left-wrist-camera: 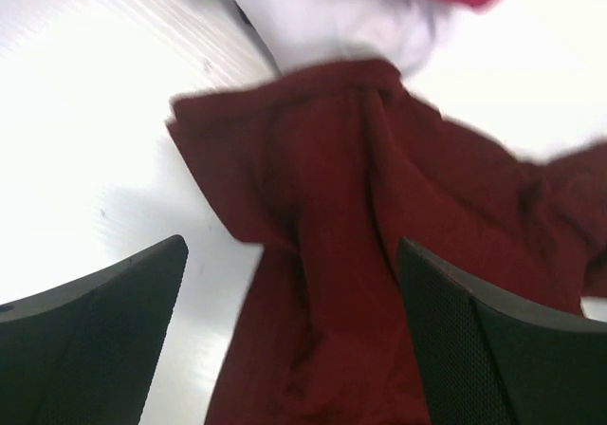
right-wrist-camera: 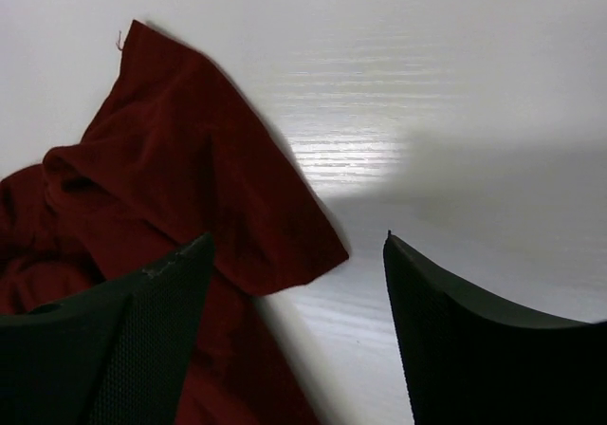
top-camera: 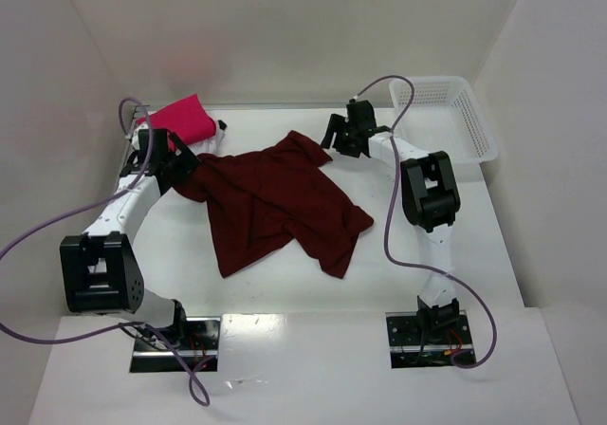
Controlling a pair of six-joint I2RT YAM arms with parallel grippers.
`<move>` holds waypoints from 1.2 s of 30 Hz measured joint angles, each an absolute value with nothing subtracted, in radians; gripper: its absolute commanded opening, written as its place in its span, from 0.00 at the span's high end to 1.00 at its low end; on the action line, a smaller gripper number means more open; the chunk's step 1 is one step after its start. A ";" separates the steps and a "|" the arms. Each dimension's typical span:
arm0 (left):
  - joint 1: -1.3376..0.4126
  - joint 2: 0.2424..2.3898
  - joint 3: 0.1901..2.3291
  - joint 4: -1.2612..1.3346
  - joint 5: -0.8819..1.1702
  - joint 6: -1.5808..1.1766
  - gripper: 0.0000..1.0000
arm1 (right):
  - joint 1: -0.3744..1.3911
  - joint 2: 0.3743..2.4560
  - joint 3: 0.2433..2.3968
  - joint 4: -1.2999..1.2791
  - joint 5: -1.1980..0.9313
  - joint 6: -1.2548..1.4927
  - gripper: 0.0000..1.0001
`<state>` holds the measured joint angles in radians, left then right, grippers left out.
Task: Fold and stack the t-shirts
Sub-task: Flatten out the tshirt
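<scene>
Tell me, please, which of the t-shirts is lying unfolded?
The dark maroon t-shirt, sprawled and rumpled across the middle of the table. The pink-red t-shirt is a compact folded bundle at the far left corner, the white t-shirt tucked against it.

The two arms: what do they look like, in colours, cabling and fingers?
Both the left arm and right arm have white links joined by bulky black joint housings, on metal base plates. A purple cable loops loosely along each. The left gripper and right gripper carry broad black curved fingers with finely dimpled inner faces.
</scene>
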<state>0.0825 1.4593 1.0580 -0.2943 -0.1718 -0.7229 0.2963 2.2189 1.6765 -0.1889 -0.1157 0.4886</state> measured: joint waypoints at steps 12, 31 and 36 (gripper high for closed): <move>0.164 1.517 1.045 -0.240 -0.159 -0.742 0.02 | 0.308 2.289 1.728 -0.222 -0.135 0.553 0.39; 0.200 1.615 1.026 -0.183 -0.118 -0.738 0.06 | 0.361 2.324 1.755 -0.250 -0.126 0.578 1.00; 0.202 1.672 1.025 -0.160 -0.123 -0.738 0.14 | 0.361 2.326 1.768 -0.266 -0.093 0.571 1.00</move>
